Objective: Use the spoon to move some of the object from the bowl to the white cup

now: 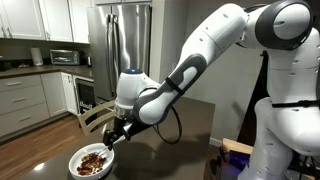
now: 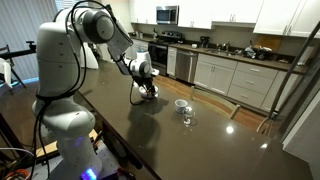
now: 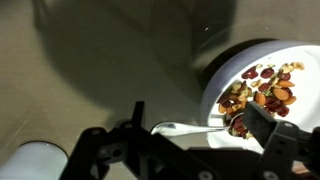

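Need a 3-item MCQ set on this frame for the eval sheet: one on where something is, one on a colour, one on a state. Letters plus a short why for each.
1. Where is the heap of brown pieces?
A. on a flat plate
B. in the bowl
C. in a frying pan

2. What colour is the bowl?
A. black
B. blue
C. white

3. How do the jaws of the gripper stand?
A. open, wide apart
B. shut on a cloth
C. shut on nothing

Answers:
1 B: the wrist view shows the pieces heaped inside the bowl's round wall.
2 C: its rim and wall show white in the wrist view and in an exterior view.
3 A: in the wrist view the two dark fingers stand far apart.
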